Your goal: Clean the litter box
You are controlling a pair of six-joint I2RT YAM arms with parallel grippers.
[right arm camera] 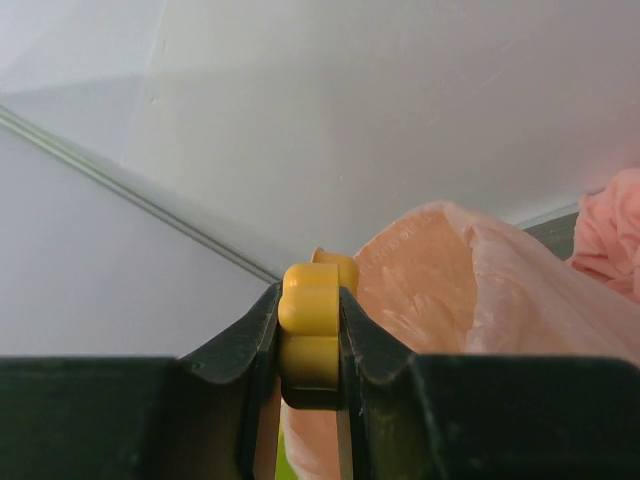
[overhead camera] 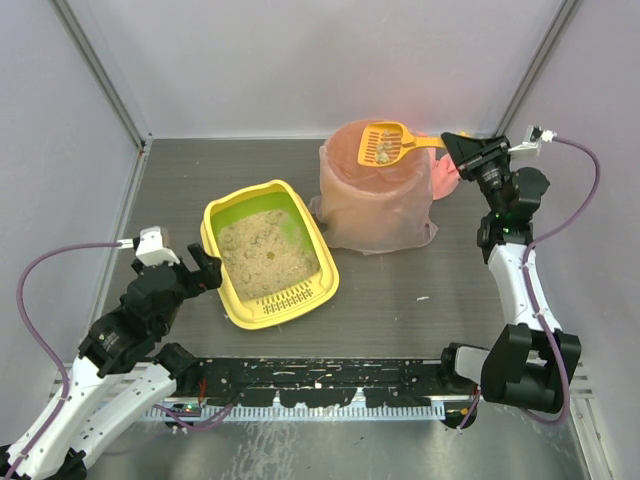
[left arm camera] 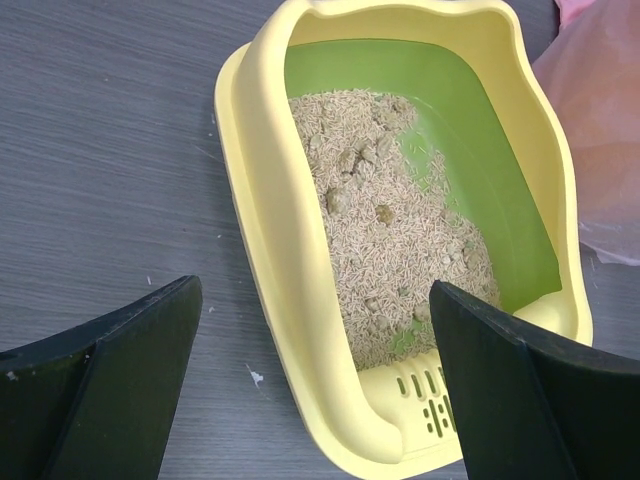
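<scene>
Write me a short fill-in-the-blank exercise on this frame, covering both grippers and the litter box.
1. The right gripper holds the scoop above the bin, whose bag is ___.
2. The left gripper has its jaws wide ___.
3. The litter box has a ___ inner wall.
Missing words: pink; open; green.

We see the litter box, a yellow rounded tray with a green inner wall. It lies flat and slanted on the table, slotted ledge toward the near edge, holding clumpy beige litter.
</scene>
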